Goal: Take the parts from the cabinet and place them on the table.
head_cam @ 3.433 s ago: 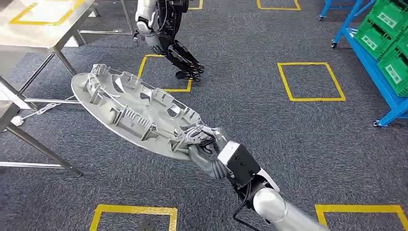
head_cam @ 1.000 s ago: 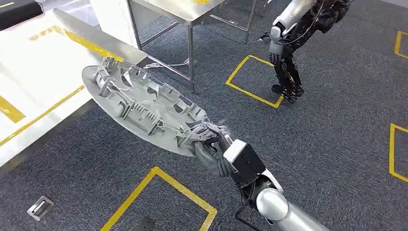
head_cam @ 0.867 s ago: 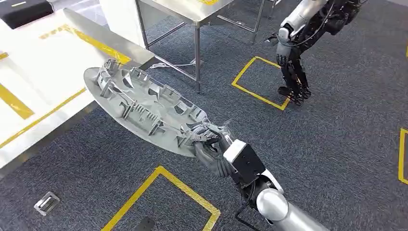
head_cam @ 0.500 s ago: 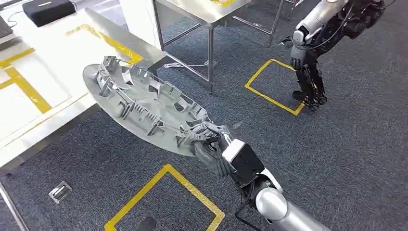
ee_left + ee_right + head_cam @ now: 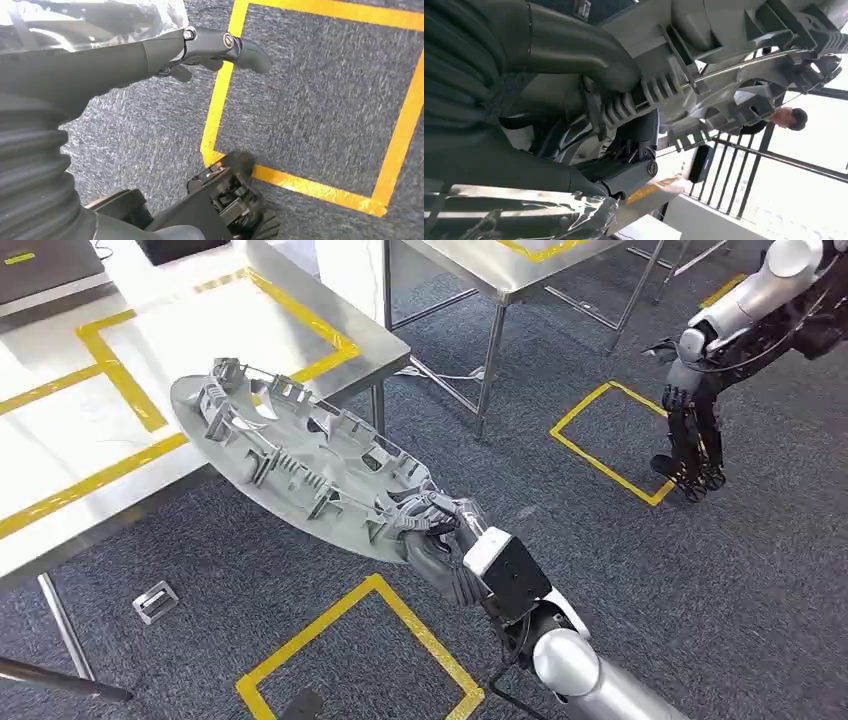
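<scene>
— One part (image 5: 290, 465) is being carried, a long grey ribbed panel; the right hand (image 5: 432, 532) is gripping its near end, fingers curled tight around a rib.

— Where is it lying relative to the table (image 5: 120, 430)?

— Its long axis is running away from the fingers toward the table's front edge, and its far end is overhanging the front edge, not resting.

— And the left hand (image 5: 150, 50)?

— It is hanging over the carpet, fingers loosely apart, holding nothing.

— What is differing?

— The view has been swinging; the table is now much closer under the part.

Second robot (image 5: 720, 360), metal bracket (image 5: 155, 601).
</scene>
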`<state>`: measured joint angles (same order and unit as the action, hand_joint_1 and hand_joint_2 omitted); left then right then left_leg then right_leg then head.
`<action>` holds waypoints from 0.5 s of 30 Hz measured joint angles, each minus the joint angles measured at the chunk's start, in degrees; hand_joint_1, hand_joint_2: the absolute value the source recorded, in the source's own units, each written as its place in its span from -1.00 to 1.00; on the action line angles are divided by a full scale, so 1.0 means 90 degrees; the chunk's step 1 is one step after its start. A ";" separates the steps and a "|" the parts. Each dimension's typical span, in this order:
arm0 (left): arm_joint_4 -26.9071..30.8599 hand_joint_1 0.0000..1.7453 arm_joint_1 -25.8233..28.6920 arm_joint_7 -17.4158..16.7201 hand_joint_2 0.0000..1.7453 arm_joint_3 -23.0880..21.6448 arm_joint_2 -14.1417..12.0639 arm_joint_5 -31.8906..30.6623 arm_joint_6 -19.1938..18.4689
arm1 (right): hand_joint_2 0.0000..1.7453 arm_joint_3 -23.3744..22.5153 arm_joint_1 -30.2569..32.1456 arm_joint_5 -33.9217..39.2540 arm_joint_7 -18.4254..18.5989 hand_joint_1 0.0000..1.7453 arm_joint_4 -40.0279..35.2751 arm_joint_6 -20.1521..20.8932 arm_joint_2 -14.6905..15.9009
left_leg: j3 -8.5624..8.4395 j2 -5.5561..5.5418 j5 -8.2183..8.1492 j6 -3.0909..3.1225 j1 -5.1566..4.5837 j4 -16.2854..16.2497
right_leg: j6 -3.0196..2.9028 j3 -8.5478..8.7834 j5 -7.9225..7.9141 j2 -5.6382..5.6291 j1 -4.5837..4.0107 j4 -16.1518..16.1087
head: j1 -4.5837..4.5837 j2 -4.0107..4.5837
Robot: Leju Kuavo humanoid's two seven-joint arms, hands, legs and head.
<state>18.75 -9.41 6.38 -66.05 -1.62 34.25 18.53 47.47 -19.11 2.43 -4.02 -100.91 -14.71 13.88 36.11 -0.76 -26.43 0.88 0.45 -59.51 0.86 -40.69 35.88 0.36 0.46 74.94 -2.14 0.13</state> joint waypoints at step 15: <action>0.0000 -1.00 0.0034 0.0027 1.00 -0.0005 -0.0015 0.0020 0.0000 | 1.00 -0.0002 -0.0002 0.0000 -0.0085 1.00 0.0036 -0.0058 -0.0005 | 0.0018 -0.0418 0.0064 -0.0099 0.0017 0.0077 | -0.0155 0.0636 -0.0992 -0.0277 -0.0042 -0.1747 | 0.0029 0.0000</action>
<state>18.75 -9.10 6.62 -66.10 -1.75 34.42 18.53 47.45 -19.13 2.43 -4.79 -100.59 -15.23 13.84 36.27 -4.51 -25.86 -0.01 0.60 -58.82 -0.54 -34.96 26.96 -2.14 0.08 59.22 -1.88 0.13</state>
